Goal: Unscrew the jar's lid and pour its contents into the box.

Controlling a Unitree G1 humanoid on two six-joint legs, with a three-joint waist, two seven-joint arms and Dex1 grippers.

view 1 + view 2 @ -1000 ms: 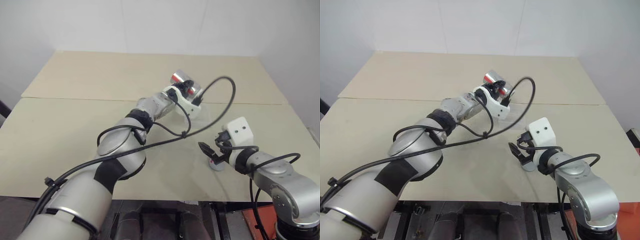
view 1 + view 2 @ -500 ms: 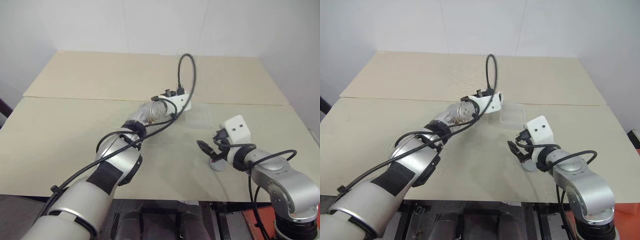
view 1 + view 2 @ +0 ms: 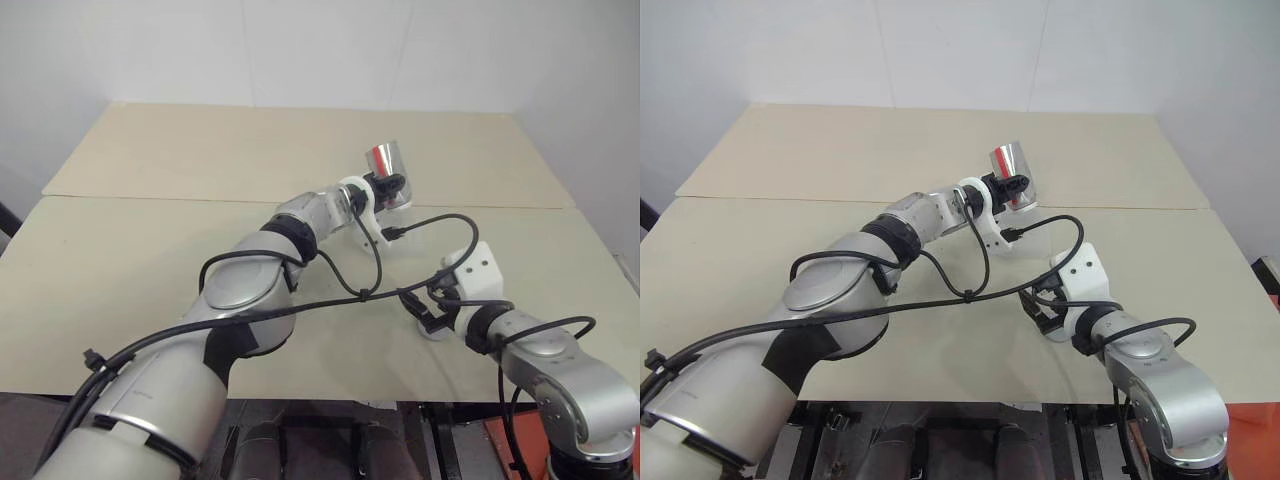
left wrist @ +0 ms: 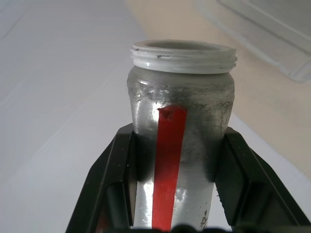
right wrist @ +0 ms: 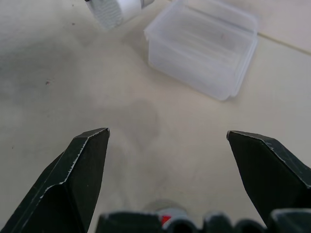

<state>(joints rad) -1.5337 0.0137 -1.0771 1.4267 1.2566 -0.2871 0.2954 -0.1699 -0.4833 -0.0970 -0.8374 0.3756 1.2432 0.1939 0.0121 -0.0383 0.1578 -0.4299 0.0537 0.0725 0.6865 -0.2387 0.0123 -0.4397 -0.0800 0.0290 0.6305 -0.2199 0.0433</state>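
1. Unscrewing looks done: the small silvery-grey metal jar with a red strip on its side [image 4: 181, 145] has a bare threaded white mouth, and the flat round grey lid with a red mark [image 3: 433, 331] lies on the beige counter [image 3: 150, 270] just under the right end effector [image 5: 167, 165].
2. The left end effector [image 4: 177, 170] is clamped on the jar's body, holding it in the air over the counter's far middle, its mouth toward the shallow clear plastic box [image 5: 204, 46].
3. The right end effector stands spread wide and empty, low over the counter, the box ahead of it.
4. I cannot tell whether the tiny red piece has reached the box; a faint speck shows in it, too small to name. I judge the pour is either just made or yet to be confirmed.
5. Against half a second ago, the left wrist has rolled back: then the jar was hidden behind the tipped-over hand above the box, now it stands out shiny and lifted. A second ago it sat raised much as now.
6. The right arm has barely shifted throughout.
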